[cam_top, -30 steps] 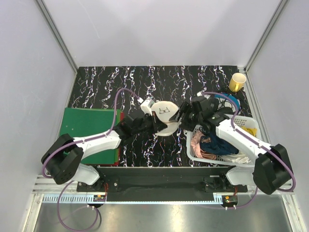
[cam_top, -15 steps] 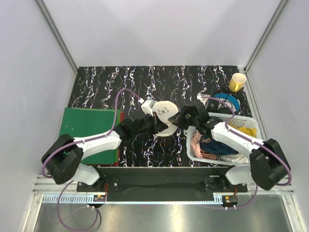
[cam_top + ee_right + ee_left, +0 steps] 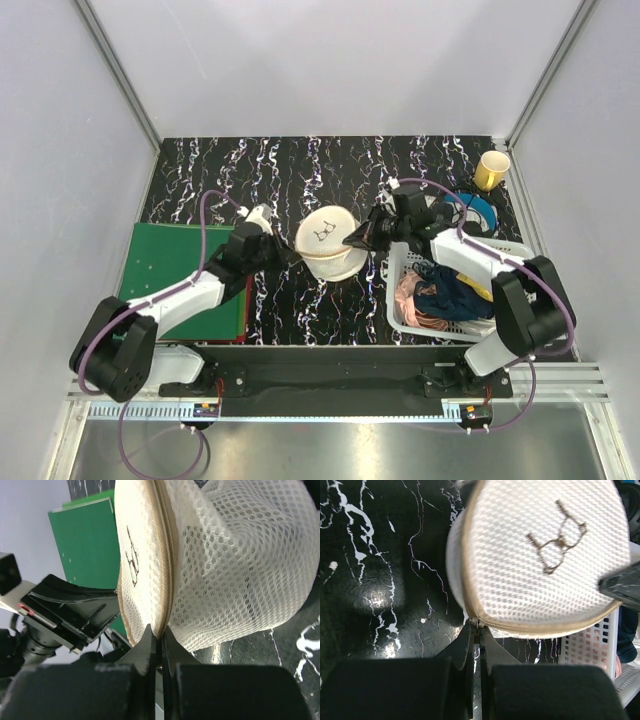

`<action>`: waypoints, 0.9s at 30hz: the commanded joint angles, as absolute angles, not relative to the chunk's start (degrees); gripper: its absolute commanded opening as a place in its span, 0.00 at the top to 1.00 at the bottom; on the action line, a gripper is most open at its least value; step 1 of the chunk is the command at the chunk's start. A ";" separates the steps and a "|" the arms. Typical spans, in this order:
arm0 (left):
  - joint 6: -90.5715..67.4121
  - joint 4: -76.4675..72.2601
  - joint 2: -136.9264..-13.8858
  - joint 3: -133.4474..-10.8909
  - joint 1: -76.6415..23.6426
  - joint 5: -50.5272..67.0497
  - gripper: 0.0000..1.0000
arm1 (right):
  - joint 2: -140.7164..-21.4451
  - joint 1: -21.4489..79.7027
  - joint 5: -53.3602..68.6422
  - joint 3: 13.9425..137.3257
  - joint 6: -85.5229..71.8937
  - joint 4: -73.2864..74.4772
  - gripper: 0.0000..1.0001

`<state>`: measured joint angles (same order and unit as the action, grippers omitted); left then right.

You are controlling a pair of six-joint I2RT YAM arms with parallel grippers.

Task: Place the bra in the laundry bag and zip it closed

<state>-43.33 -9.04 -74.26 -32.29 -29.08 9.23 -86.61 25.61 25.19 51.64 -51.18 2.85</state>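
Note:
The laundry bag is a round cream mesh pouch with a black glasses-like mark, lying between my two grippers. In the left wrist view the bag fills the top, and its tan zip runs along the rim. My left gripper is shut on the zip pull at the bag's left edge. My right gripper is shut on the zip seam of the bag at its right edge. The two halves lie together along the zip. The bra is hidden.
A white lattice basket full of clothes stands right of the bag, close to my right arm. A green folder lies at the left under my left arm. A yellow cup and a blue tape roll sit at the back right.
My right gripper has moved left to the bag's right edge and shut on its seam. My left gripper has drawn back leftward round the rim, still shut. The bag has shifted slightly left.

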 commanded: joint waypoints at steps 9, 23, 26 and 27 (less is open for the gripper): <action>-42.35 -11.06 -67.93 -34.80 -36.99 12.47 1.00 | -103.08 26.19 35.18 71.97 -39.55 11.85 0.93; -49.31 -21.18 -78.05 -35.95 -40.96 12.83 1.00 | -93.00 27.07 7.57 71.55 -34.46 30.40 0.17; -49.48 -21.09 -78.57 -36.47 -41.04 13.27 1.00 | -88.08 26.98 6.68 68.30 -35.68 30.94 0.16; -49.57 -21.27 -78.57 -36.30 -41.39 13.27 1.00 | -86.07 26.98 8.94 67.42 -36.73 30.76 0.16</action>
<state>-48.75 -16.32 -78.17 -33.32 -40.80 11.86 -94.21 26.57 12.34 70.00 -36.64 28.25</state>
